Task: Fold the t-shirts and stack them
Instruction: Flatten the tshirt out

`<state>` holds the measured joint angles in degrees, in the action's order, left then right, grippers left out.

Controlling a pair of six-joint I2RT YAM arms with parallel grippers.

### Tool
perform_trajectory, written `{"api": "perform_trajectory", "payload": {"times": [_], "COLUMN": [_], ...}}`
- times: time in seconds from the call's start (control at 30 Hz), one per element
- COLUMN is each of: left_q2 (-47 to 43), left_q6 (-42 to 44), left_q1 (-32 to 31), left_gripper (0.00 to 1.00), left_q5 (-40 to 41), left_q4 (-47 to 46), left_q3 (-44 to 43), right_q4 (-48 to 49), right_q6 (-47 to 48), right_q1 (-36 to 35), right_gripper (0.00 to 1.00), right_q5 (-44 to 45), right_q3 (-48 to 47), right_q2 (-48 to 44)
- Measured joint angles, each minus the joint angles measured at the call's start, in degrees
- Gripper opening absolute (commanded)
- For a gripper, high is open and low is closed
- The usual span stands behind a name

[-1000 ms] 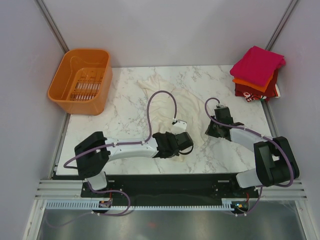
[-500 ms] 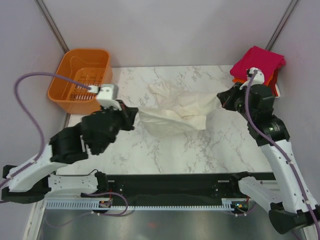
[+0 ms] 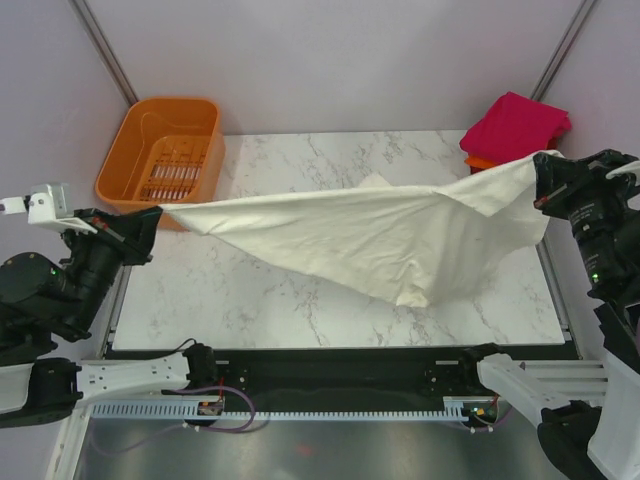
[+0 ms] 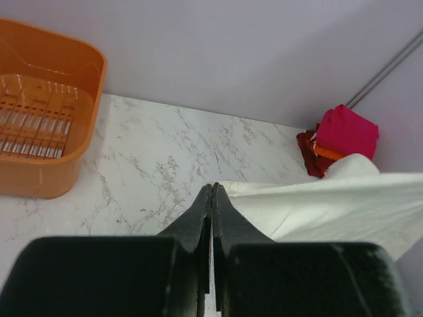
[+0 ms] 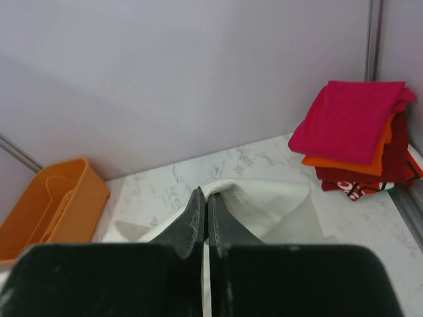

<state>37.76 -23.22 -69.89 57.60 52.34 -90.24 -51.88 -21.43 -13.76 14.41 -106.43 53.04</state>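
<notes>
The cream-white t-shirt [image 3: 370, 235] is held off the marble table [image 3: 230, 290] and stretched across its full width between the two grippers. Its upper edge runs nearly taut from left to right. The lower part sags to a point over the near-centre of the table; whether that point touches the surface cannot be determined.

The left gripper [image 3: 158, 212] is pinched tight on the left end of the shirt; in the left wrist view its fingers [image 4: 201, 218] meet with cloth [image 4: 330, 205] trailing from the tips. The right gripper [image 3: 538, 172] is likewise clamped on the right end, with cloth [image 5: 264, 198] emerging just beyond the pressed fingertips [image 5: 195, 214].

The folded stack sits at the far right corner: magenta-pink shirt [image 3: 515, 125] on top, orange shirt [image 5: 380, 142] under it, dark red shirt [image 5: 396, 155] lower down. The stretched shirt's right end partly covers this stack in the top view.

The orange basket [image 3: 205, 170] stands at the far left corner, partly off the table edge. Its slotted floor is in full view.

The left arm [image 3: 60, 285] is raised outside the left table edge, gripper pointing inward. The right arm [image 3: 605, 235] is raised at the right edge, gripper pointing left.
</notes>
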Motion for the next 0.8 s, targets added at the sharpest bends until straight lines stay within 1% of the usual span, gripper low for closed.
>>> {"api": "perform_trajectory", "payload": {"times": [0.1,0.27,0.4,0.53,0.7,0.8], "left_q2": [-0.5,1.9,5.6,9.1,11.0,11.8], "left_q6": [-2.4,-3.0,-0.4,3.5,7.9,10.4], "left_q1": [0.0,0.0,0.0,0.0,0.0,0.0], "left_gripper": [0.02,0.02,0.02,0.02,0.02,0.02], "left_q5": [2.6,1.8,-2.5,-8.6,-16.9,-21.1], "left_q4": [3.2,6.7,7.6,7.3,7.0,6.1], "left_q3": [-1.9,-5.0,-10.6,-16.8,-19.9,-20.0], "right_q4": [-2.6,-4.2,-4.4,-3.0,2.8,5.7], "right_q6": [0.7,0.7,2.3,5.0,8.5,9.3], "right_q1": [0.0,0.0,0.0,0.0,-0.3,-0.3], "right_gripper": [0.00,0.00,0.00,0.00,0.00,0.00], "right_q5": [1.8,2.1,1.4,-0.3,-6.0,-9.2], "right_q3": [-6.0,-4.1,-4.1,-4.4,-7.1,-9.7], "right_q2": [2.3,3.2,1.6,-4.3,-13.8,-16.5]}}
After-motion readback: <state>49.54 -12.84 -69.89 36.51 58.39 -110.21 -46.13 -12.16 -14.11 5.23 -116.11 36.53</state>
